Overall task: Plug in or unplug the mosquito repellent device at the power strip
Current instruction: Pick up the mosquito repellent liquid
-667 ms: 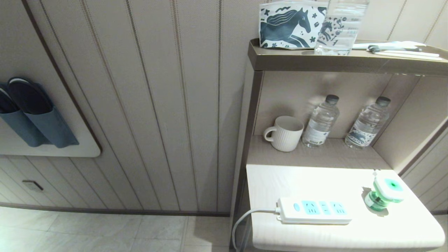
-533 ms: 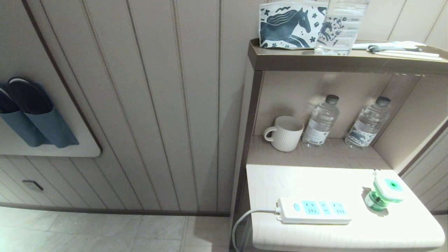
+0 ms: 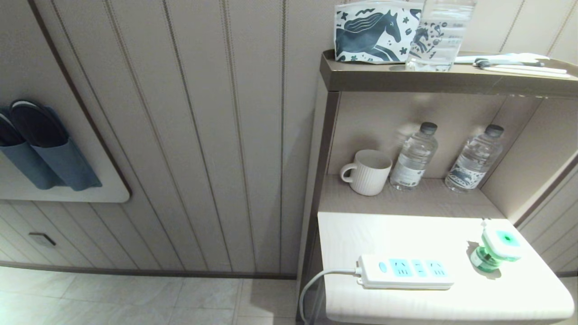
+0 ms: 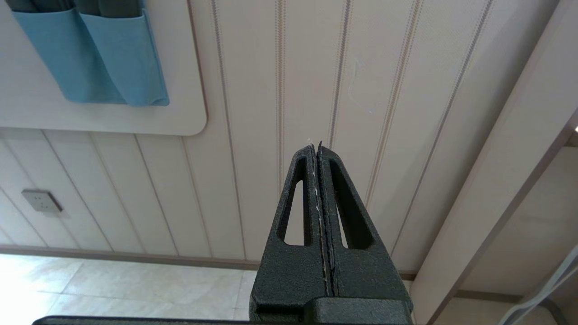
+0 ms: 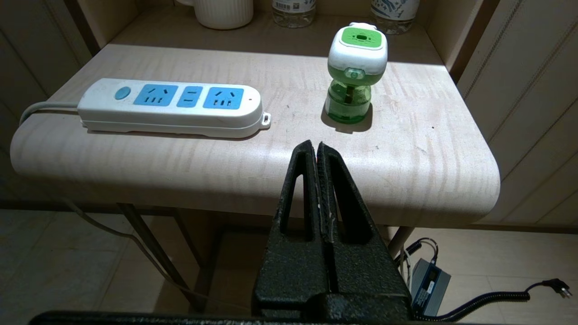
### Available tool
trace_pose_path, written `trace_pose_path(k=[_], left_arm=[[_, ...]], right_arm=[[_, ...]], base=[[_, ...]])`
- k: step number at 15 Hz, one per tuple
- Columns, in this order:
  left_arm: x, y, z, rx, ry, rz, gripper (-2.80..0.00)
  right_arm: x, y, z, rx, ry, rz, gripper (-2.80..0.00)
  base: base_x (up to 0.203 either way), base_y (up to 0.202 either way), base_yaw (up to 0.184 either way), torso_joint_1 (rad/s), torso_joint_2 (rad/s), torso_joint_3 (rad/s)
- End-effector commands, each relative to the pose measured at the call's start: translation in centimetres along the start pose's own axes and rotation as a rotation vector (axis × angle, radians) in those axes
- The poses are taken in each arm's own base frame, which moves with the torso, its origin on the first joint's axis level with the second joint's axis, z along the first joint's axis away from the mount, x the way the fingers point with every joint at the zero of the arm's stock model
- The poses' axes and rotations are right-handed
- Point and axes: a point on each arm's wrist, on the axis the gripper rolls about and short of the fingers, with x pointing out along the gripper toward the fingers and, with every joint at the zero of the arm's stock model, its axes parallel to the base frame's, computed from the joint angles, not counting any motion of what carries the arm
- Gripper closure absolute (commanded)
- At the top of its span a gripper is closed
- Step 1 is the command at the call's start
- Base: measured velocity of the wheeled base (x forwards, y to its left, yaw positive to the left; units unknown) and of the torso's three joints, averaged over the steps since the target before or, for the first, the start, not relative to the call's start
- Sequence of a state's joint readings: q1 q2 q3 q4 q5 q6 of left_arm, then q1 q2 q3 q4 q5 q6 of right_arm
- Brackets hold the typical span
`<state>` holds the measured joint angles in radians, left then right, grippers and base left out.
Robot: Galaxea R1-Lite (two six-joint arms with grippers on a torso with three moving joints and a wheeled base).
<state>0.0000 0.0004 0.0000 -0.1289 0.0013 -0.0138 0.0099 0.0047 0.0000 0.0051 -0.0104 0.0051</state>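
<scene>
The right claw (image 5: 317, 149) was pressed together, empty, short of the bench (image 5: 406, 180) edge. Beyond it the mosquito repellent device (image 5: 354, 67) stood upright and unplugged, just beside the power strip (image 5: 171, 107). It should spread first, then grip the white head (not the bottle). The left claw (image 4: 317, 146), also closed, faced the wall.

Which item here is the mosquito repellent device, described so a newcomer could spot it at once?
Find the pale wooden table below the shelf with the white mug and two water bottles. On it lies the white power strip, and standing apart beside it, unplugged, is the mosquito repellent device. It is the only green thing: white rounded head, translucent green bottle beneath.
</scene>
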Motion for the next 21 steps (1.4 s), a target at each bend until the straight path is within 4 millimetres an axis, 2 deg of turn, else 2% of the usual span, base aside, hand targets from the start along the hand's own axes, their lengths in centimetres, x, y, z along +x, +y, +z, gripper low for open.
trace_pose_path(k=[1,21], left_arm=[[0.01,0.0,0.02,0.0,0.0,0.0,0.0],[0.01,0.0,0.02,0.0,0.0,0.0,0.0]], right_arm=[[0.0,0.0,0.01,0.001,-0.001,0.0,0.0],[0.0,0.0,0.0,0.001,0.0,0.0,0.0]], base=[[0.0,0.0,0.0,0.0,0.0,0.0],[0.0,0.0,0.0,0.0,0.0,0.0]])
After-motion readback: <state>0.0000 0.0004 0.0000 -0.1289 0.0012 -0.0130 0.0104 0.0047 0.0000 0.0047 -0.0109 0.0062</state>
